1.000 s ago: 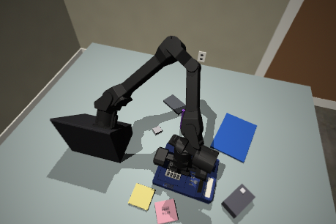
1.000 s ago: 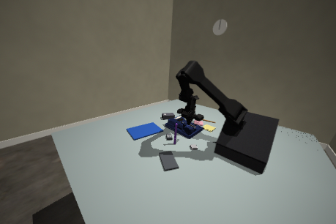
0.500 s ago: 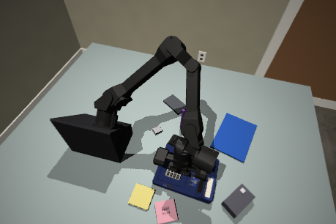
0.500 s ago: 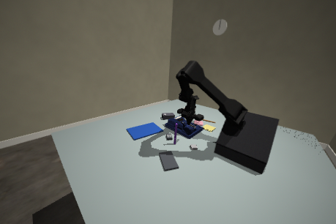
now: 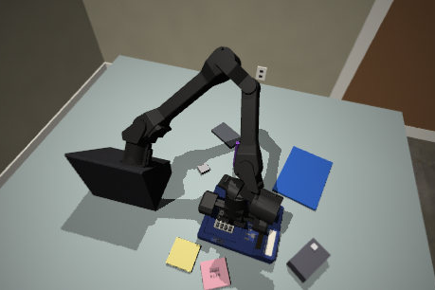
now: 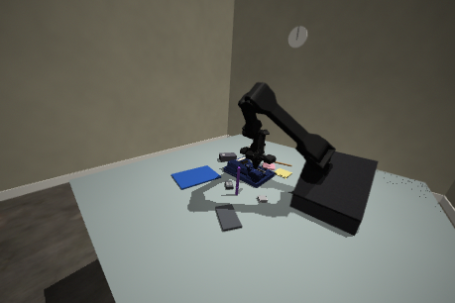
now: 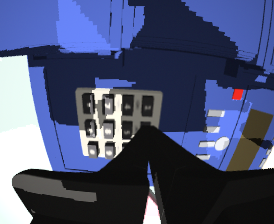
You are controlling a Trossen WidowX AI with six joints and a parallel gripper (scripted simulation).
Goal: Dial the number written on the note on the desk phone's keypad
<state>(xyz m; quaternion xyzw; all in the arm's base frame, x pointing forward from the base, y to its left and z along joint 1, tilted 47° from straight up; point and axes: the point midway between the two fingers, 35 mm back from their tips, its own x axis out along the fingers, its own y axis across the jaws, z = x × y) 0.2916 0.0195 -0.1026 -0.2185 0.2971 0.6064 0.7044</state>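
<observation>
- Over the blue desk phone [image 5: 208,233], the gripper [image 7: 149,137] is clenched on nothing, its tip at the keypad [image 7: 115,123].
- Near middle on the desk [image 5: 365,227], a pink note [image 5: 215,273] lies flat.

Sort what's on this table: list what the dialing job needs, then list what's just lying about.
Needed for the job:
- desk phone, with its keypad
- pink note
- pincer, shut and holding nothing, over the keypad

Just lying about:
- yellow pad
- blue folder
- grey box
- dark tablet
- purple pen
</observation>
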